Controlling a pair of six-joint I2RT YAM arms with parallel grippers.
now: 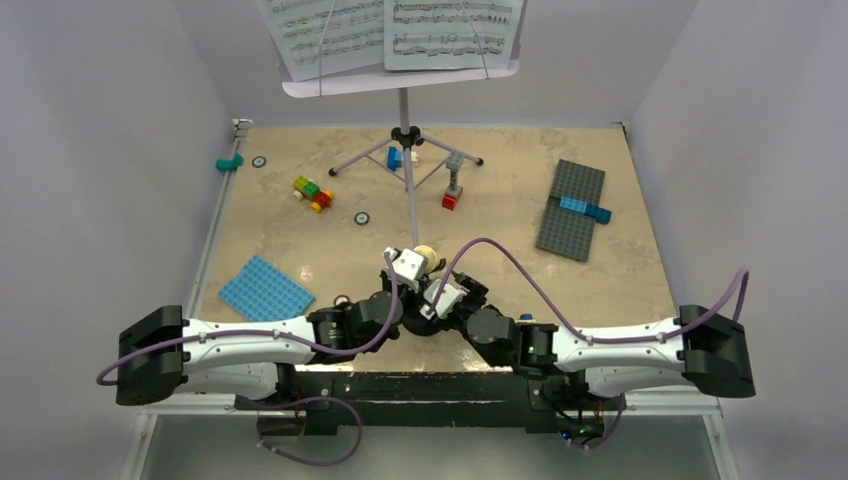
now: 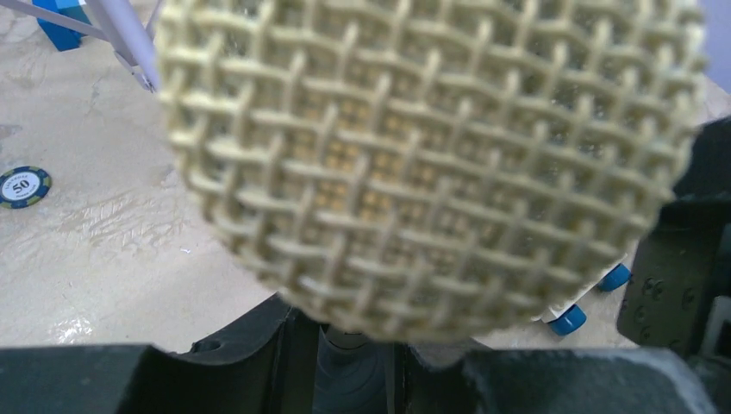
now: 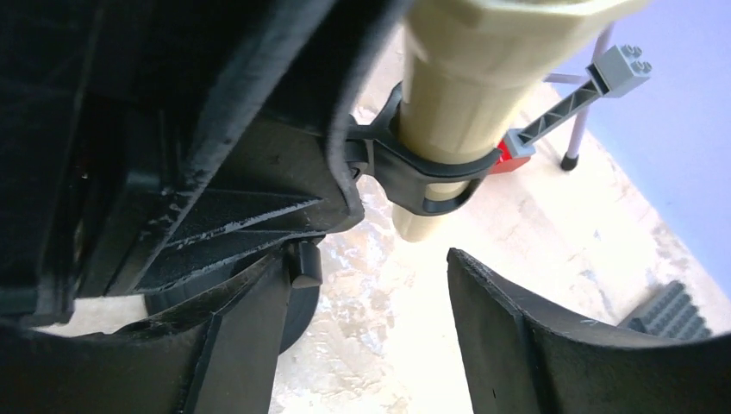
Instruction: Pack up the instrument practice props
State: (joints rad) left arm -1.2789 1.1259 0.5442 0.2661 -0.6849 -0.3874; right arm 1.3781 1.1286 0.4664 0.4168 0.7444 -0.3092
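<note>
Checking both wrist cams. The cream-yellow toy microphone [image 2: 431,155] stands at the near centre of the table [image 1: 300,240], where the two arms meet. Its mesh head fills the left wrist view. Its handle sits in the clip of the black mic stand [image 3: 427,183], with the butt end poking out below the clip.

The left gripper [image 2: 349,371] has its jaws partly closed around a shaft just under the mesh head. It looks like a hold on the mic stand, but that area is dark and blurred, so I'm not certain.

The right gripper [image 3: 369,259] is spread wide with nothing between its fingers [image 3: 552,345]. It sits just below the handle's end and isn't touching it.

The lilac music stand [image 1: 404,130] is upright at the far edge on its tripod, with the white sheet-music pages [image 1: 450,30] on its desk.

Other items:
- poker chip [image 2: 23,185]
- grey brick beam [image 3: 569,95] on a red brick [image 3: 517,159], near a tripod foot
- blue baseplate [image 1: 265,290], near left
- grey baseplate [image 1: 572,210], far right
</note>
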